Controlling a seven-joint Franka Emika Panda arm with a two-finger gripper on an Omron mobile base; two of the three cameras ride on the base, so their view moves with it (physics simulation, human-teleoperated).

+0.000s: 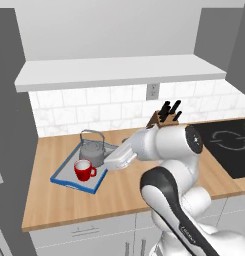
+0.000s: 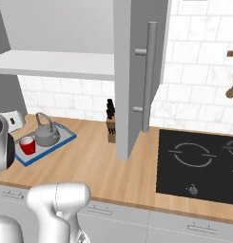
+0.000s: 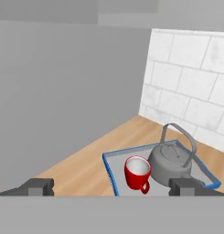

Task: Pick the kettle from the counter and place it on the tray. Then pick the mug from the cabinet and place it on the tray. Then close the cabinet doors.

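Observation:
The grey kettle (image 1: 92, 151) (image 2: 46, 135) (image 3: 170, 163) stands upright on the blue-rimmed tray (image 1: 69, 184) (image 2: 65, 138) (image 3: 111, 171). The red mug (image 1: 84, 171) (image 2: 27, 144) (image 3: 137, 172) stands beside it on the same tray. The tray rests on the wooden counter (image 1: 54, 205) at the left. My gripper (image 3: 112, 186) is open and holds nothing; it hangs just right of the tray, pointing at mug and kettle. The cabinet shelf (image 1: 119, 70) (image 2: 56, 64) lies bare above. One cabinet door (image 2: 137, 80) stands open, its bar handle (image 2: 147, 76) facing me.
A knife block (image 1: 164, 117) (image 2: 111, 126) stands against the tiled wall behind my arm. A black cooktop (image 1: 229, 142) (image 2: 199, 163) fills the counter's right end. A grey panel (image 1: 9, 130) (image 3: 63, 100) rises close to the tray's left. Wooden utensils (image 2: 231, 90) hang at the far right.

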